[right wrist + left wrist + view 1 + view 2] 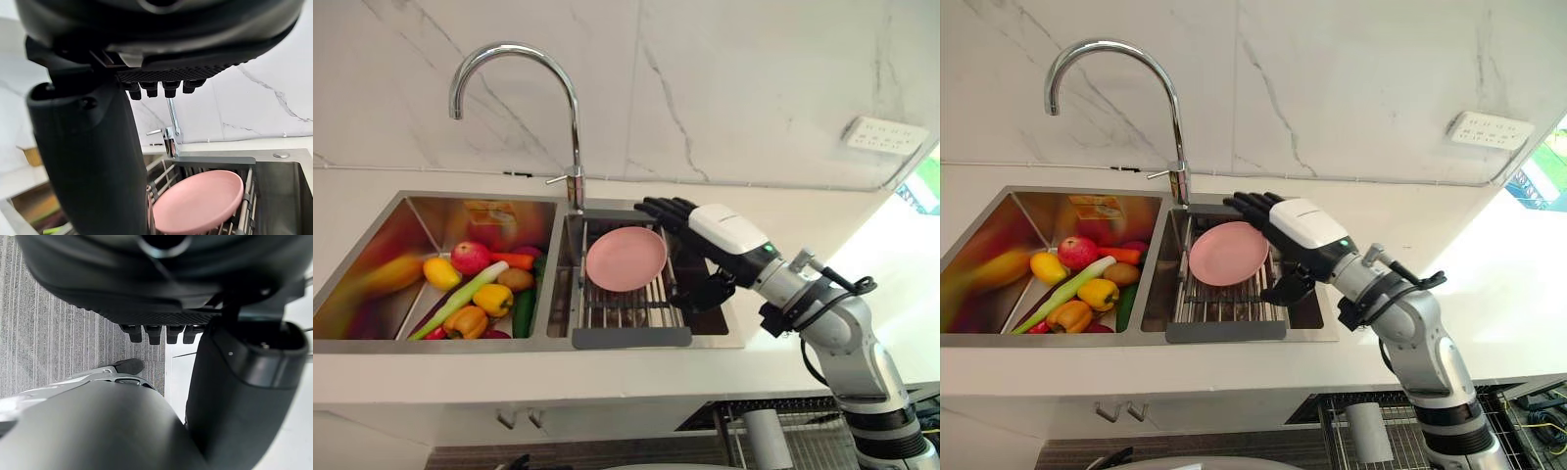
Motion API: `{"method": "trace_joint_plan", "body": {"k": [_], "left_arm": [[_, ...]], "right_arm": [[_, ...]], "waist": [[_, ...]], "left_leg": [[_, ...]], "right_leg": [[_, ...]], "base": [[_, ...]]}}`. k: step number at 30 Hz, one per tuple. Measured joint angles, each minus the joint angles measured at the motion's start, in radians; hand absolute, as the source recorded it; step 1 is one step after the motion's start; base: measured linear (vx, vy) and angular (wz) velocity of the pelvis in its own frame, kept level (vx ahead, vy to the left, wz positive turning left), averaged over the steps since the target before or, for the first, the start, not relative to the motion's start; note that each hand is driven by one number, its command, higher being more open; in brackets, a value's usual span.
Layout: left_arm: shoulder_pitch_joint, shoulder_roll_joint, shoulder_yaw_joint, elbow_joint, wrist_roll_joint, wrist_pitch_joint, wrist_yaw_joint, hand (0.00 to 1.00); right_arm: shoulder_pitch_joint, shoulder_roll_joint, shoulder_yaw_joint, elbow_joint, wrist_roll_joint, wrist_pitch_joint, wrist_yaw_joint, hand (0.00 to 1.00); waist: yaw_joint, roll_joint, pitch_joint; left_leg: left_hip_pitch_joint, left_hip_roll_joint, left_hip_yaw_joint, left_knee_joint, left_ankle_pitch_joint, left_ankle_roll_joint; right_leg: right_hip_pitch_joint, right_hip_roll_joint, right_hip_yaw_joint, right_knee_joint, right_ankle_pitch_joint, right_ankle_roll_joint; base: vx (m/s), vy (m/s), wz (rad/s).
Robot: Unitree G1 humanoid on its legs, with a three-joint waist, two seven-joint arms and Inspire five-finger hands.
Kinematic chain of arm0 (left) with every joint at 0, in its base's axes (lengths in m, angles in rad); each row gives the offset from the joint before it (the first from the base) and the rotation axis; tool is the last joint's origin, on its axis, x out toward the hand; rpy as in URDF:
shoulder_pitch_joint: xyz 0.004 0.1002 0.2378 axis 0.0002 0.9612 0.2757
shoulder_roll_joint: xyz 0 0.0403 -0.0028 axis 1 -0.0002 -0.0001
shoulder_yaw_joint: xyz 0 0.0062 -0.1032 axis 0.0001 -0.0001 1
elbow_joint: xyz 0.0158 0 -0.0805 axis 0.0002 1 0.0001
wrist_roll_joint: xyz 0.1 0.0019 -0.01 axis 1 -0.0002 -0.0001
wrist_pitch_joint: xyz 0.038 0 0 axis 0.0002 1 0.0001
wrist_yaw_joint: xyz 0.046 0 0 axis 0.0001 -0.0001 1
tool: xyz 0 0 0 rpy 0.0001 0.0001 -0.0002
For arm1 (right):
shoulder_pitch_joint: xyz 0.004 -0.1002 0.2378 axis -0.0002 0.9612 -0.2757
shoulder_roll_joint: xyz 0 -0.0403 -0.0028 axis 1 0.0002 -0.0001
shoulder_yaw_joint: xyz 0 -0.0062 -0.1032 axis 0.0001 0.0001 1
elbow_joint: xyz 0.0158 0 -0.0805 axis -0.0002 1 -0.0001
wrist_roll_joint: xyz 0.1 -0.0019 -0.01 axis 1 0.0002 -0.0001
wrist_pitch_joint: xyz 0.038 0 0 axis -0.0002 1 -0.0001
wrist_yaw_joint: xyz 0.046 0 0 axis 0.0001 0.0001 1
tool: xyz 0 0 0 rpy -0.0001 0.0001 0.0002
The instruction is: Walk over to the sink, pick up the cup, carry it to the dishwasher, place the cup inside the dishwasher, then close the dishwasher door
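Note:
My right hand [729, 235] hovers over the right basin of the steel sink [558, 343], open, with its fingers [666, 209] stretched toward the tap and its thumb [93, 161] hanging down beside them. Just past the fingers a pink plate [625, 258] leans on a wire rack [626, 308] in that basin; the plate [195, 200] fills the space beyond the thumb in the right wrist view. Nothing is in this hand. My left hand [234, 382] hangs low over grey carpet with relaxed fingers [159, 333] and holds nothing.
The left basin holds several vegetables and fruits [480, 284]. A tall curved tap [570, 108] stands between the basins. A wall socket [886, 135] is at the right. Below the counter edge, a pale cylinder [767, 438] lies on a wire rack [822, 441].

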Motion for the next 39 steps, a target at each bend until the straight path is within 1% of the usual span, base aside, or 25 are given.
{"method": "trace_joint_plan", "body": {"k": [5,8,10,16,17,18,23,26,31,34,37,39], "left_arm": [[-0.003,0.0,-0.015,0.0,0.001,0.012,0.0,1.0],[-0.007,0.0,-0.019,0.0,0.001,0.016,0.0,1.0],[-0.009,0.0,-0.019,-0.001,0.001,0.016,0.0,1.0],[-0.015,0.0,-0.021,-0.001,0.001,0.023,-0.001,1.0],[-0.016,0.005,-0.022,-0.001,0.001,0.026,-0.002,1.0],[-0.016,0.005,-0.022,-0.001,0.001,0.029,-0.002,1.0],[-0.015,0.004,-0.02,-0.008,0.001,0.031,-0.003,1.0],[-0.017,0.001,-0.02,-0.01,0.0,0.033,-0.009,1.0],[-0.028,-0.013,-0.02,-0.015,0.0,0.035,-0.023,1.0],[-0.03,-0.025,-0.02,-0.02,0.0,0.034,-0.023,1.0],[-0.03,-0.031,-0.02,-0.02,0.0,0.033,-0.023,1.0],[-0.029,-0.031,-0.02,-0.021,0.0,0.033,-0.023,1.0]], "right_arm": [[-0.004,0.002,0.062,0.054,-0.101,-0.017,-0.01,1.0],[-0.014,0.013,0.1,0.101,-0.176,-0.023,-0.061,1.0],[-0.019,0.025,0.117,0.136,-0.221,-0.018,-0.112,1.0],[-0.027,0.056,0.121,0.214,-0.272,0.006,-0.226,1.0],[-0.031,0.059,0.125,0.231,-0.294,0.012,-0.252,1.0],[-0.041,0.063,0.138,0.261,-0.312,0.018,-0.282,1.0],[-0.071,0.089,0.192,0.336,-0.378,0.038,-0.316,1.0],[-0.093,0.099,0.23,0.388,-0.407,0.041,-0.327,1.0],[-0.12,0.108,0.245,0.471,-0.451,0.048,-0.331,1.0],[-0.137,0.109,0.259,0.5,-0.499,0.056,-0.34,1.0],[-0.137,0.113,0.26,0.52,-0.537,0.066,-0.372,1.0],[-0.137,0.113,0.26,0.527,-0.564,0.076,-0.397,1.0]], "waist": [[0.002,0.003,-0.015],[0.006,0.003,-0.016],[0.01,0.003,-0.016],[0.028,0.003,-0.019],[0.03,0.009,-0.016],[0.029,0.006,-0.018],[0.034,0.013,-0.014],[0.035,0.021,-0.009],[0.056,0.042,0.003],[0.058,0.061,0.014],[0.059,0.07,0.014],[0.059,0.071,0.014]], "left_leg": [[-0.009,0.0,-0.011,0.0,0.011,0.003],[-0.014,0.0,-0.022,0.0,0.017,0.003],[-0.018,0.0,-0.026,0.0,0.02,0.003],[-0.02,0.002,-0.029,0.0,0.022,0.001],[-0.02,0.0,-0.031,0.0,0.023,0.001],[-0.018,-0.002,-0.035,0.0,0.023,0.001],[-0.02,-0.005,-0.045,0.0,0.023,0.001],[-0.025,-0.01,-0.053,0.0,0.023,0.001],[-0.025,-0.013,-0.057,0.0,0.023,0.001],[-0.024,-0.013,-0.06,0.0,0.023,0.001],[-0.025,-0.013,-0.064,-0.001,0.022,0.001],[-0.026,-0.013,-0.067,-0.001,0.022,0.001]], "right_leg": [[-0.003,0.0,-0.012,-0.001,0.0,0.0],[-0.003,0.0,-0.022,-0.002,0.0,0.0],[-0.002,0.0,-0.027,-0.005,0.001,-0.002],[0.001,0.003,-0.031,-0.011,0.004,-0.005],[0.005,0.003,-0.038,-0.016,0.004,-0.004],[0.016,0.003,-0.045,-0.026,0.007,-0.002],[0.027,0.001,-0.059,-0.041,0.01,0.001],[0.034,-0.002,-0.07,-0.051,0.013,0.006],[0.04,-0.004,-0.076,-0.054,0.014,0.007],[0.042,-0.004,-0.079,-0.054,0.014,0.007],[0.045,-0.004,-0.084,-0.057,0.014,0.007],[0.046,-0.004,-0.087,-0.059,0.014,0.007]], "base": [[-0.03,0.0,0.06],[-0.03,-0.001,0.11],[-0.03,-0.001,0.07],[0.0,-0.001,0.01],[-0.01,-0.005,0.11],[-0.01,-0.005,0.13],[0.0,-0.004,0.09],[0.01,-0.004,0.09],[0.0,-0.002,0.02],[0.0,0.0,0.0],[-0.01,-0.012,0.04],[-0.01,-0.012,0.04]]}}
